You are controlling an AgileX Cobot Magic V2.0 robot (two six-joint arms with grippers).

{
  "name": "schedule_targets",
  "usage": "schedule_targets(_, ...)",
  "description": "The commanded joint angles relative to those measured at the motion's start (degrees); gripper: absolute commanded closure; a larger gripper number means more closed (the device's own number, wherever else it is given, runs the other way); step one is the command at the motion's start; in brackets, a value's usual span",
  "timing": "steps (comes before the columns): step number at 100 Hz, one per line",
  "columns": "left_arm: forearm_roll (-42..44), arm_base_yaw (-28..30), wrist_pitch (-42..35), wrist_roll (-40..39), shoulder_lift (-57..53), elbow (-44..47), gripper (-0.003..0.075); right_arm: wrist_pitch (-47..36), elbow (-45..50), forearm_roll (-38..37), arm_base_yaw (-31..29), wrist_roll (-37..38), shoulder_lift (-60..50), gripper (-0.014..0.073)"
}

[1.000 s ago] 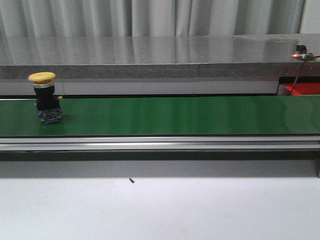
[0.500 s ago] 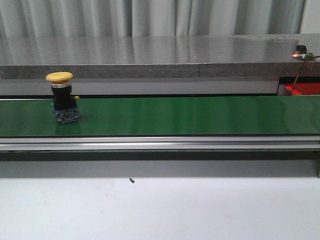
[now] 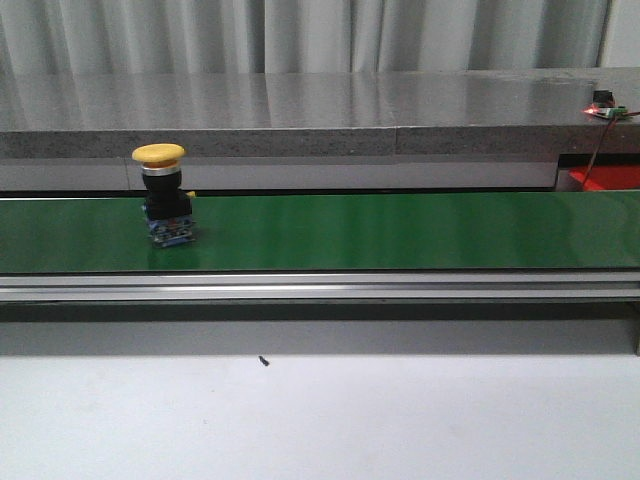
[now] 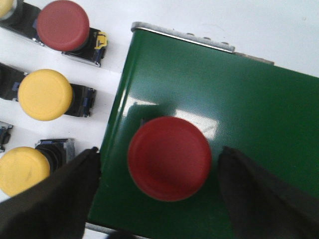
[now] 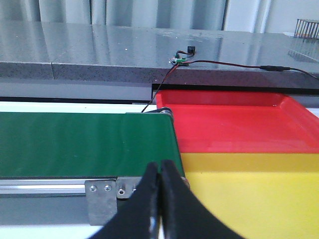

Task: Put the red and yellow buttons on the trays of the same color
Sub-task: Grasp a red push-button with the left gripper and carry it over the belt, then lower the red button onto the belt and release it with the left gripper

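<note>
Now a yellow button (image 3: 160, 153) stands upright on the green conveyor belt (image 3: 400, 232), near the belt's left end in the front view, its mushroom cap on top of a black body with a blue base. In the left wrist view a red button (image 4: 169, 158) sits on the same belt close to its end edge, cap facing the camera, between the two dark fingers (image 4: 55, 199) of the left hand (image 4: 162, 189); the fingers stand wide apart on either side of the cap, and whether either touches it cannot be told. Just beside that end of the belt, on the white table (image 4: 279, 25), lie more buttons in a column: a red spare button (image 4: 63, 25) nearest the belt's far corner, then a yellow spare button (image 4: 45, 94), then another yellow one (image 4: 24, 171) partly hidden by the near finger. In the right wrist view the right hand (image 5: 159, 194) has its two fingertips pressed together with nothing between them, hanging over the near edge of the belt's other end. Just beyond that end lie the red tray (image 5: 234, 124) and, nearer the camera and touching it, the yellow tray (image 5: 259, 194). A thin dark cable (image 5: 159, 89) runs from the grey ledge (image 5: 99, 50) down toward the red tray's far corner.
</note>
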Motion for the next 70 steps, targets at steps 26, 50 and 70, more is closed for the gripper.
schedule_targets(26, -4.6, -1.5, -1.6, 2.3, -5.6, -1.8, 0.0172, -4.4, -1.0, -0.4, -0.4, -0.3, -1.1, 0.0662)
schedule_targets(50, -4.5, -7.2, -0.2, 2.3, -12.1, -1.4, 0.0519, -4.4, -1.0, -0.4, -0.4, -0.3, -1.1, 0.0662)
schedule_targets(70, -4.5, -12.5, 1.0, 2.3, -16.4, -1.3, 0.074, -4.4, -1.0, -0.4, -0.4, -0.3, -1.1, 0.0662)
